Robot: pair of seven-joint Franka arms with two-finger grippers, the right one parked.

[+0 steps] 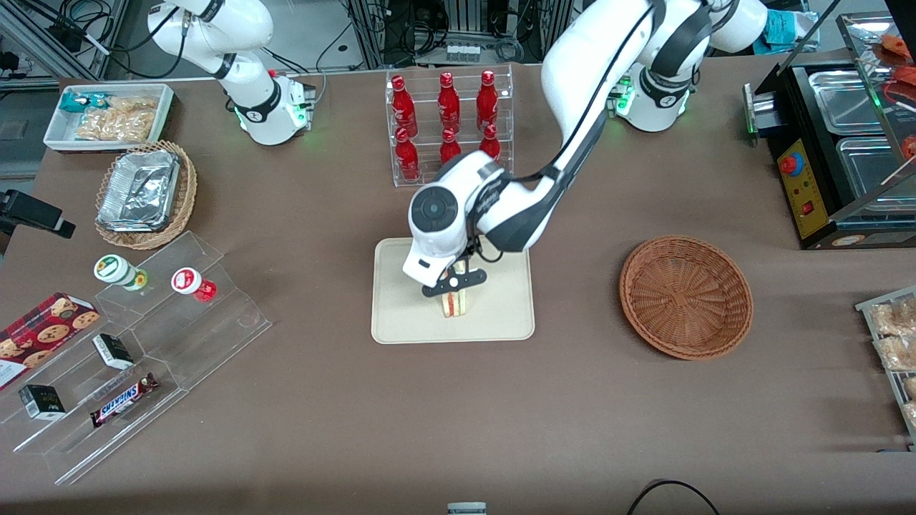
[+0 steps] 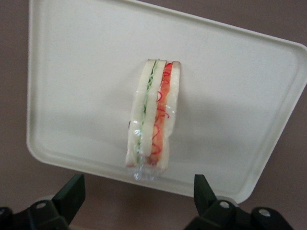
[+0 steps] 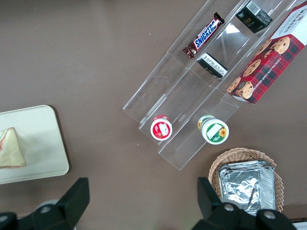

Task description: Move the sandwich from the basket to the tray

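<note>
Sandwich (image 2: 152,115): down on the tray (image 2: 76,86), standing on edge, red and green filling stripes facing up at the wrist camera.
Long axis: runs across the tray's short span, one end close to the rim farther from the front camera.
Gripper (image 1: 454,280): hovering just above the sandwich, jaws spread wide and touching nothing.
Relative to jaws: sandwich sits centred in the gap, its length crosswise to the line between the fingertips (image 2: 72,191).
Basket (image 1: 685,296): empty, toward the working arm's end.

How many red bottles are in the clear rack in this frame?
6 red bottles in the clear rack: three on its upper tier, three lower, nearer the camera. The arm may hide more. The gripper hangs open above the sandwich on the tray.
</note>
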